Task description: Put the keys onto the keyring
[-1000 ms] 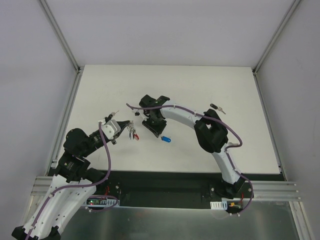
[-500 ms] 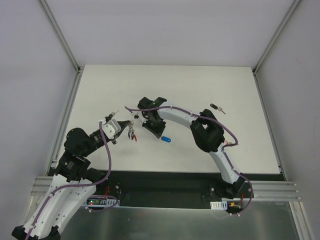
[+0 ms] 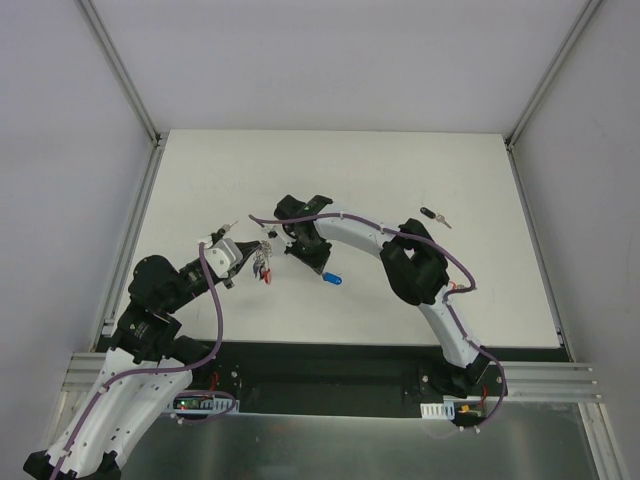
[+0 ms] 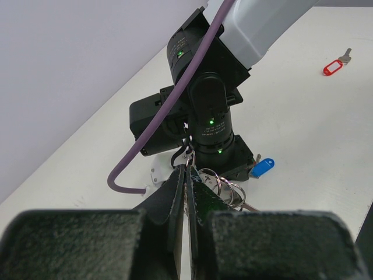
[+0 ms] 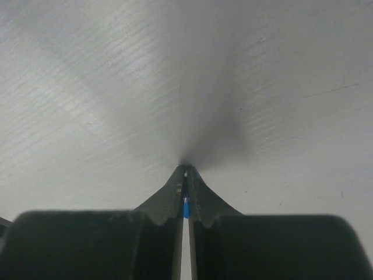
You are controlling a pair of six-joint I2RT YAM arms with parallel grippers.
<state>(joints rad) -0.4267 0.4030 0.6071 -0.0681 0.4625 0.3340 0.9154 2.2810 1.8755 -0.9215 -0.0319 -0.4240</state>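
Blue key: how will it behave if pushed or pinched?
Blue key lies flat on the table, so a push probably slides it rather than rolls it. It looks small and thin: likely light, and it may skid out of a shallow pinch. Its blue head looks the broadest part to grip.

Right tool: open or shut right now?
Shut: in the right wrist view the right tool is pinched together at its tips. A blue sliver shows in the slit behind them; cannot tell if anything is gripped.
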